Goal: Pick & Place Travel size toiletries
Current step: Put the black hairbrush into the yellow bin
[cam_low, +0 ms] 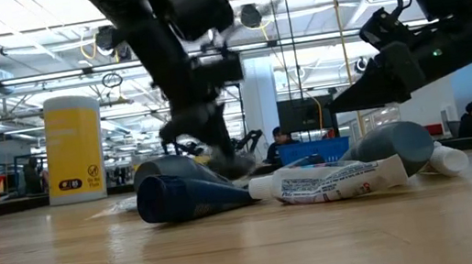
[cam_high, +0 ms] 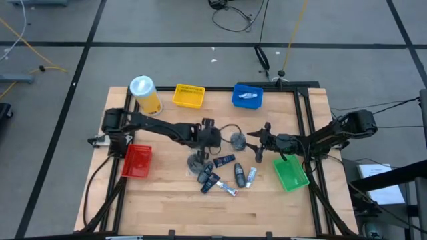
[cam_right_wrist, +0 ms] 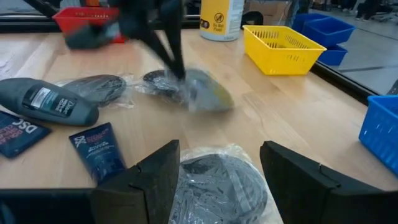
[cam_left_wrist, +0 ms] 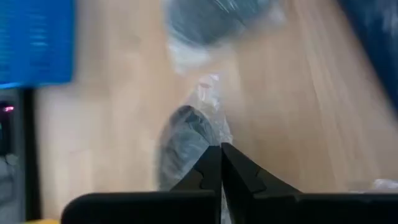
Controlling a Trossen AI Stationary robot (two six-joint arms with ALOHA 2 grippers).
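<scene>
High view: left pincer (cam_high: 198, 157) pinches a wrapped disc (cam_high: 197, 162); right pincer (cam_high: 256, 141) gapes; tubes (cam_high: 230, 191) splay unaligned.

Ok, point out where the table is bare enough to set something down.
Bare wood runs along the near edge of the table, below the pile of toiletries, and between the red bin and the pile. Crowded: the centre, where the left gripper, right gripper and pile meet beside the green bin.
</scene>
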